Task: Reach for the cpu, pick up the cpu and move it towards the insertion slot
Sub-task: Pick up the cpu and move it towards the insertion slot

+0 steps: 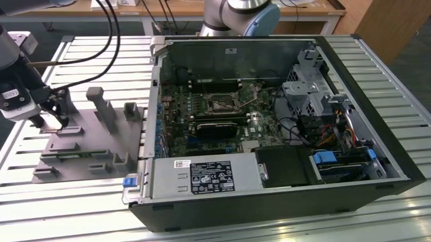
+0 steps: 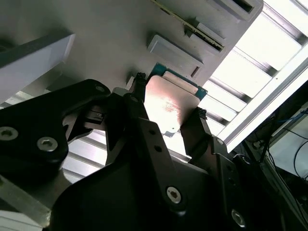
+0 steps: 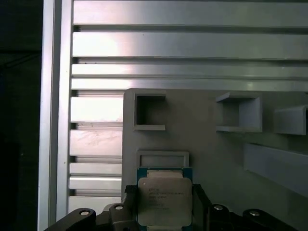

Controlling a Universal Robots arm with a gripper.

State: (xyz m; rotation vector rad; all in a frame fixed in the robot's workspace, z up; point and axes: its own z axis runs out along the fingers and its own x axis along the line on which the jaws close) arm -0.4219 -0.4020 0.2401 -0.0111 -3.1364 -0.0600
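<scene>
The cpu is a small silvery square with a green rim, low over the grey fixture at the exterior view's left. My gripper is down at the fixture's far-left corner. In both wrist views its black fingers press against two opposite edges of the cpu, so the gripper is shut on it. The chip is clear of the fixture. The insertion slot is the metal-framed socket on the motherboard inside the open computer case.
The grey fixture carries upright posts and several recesses close to the gripper. The open computer case stands to the exterior view's right, its metal side wall between fixture and motherboard. Everything rests on a slatted aluminium table.
</scene>
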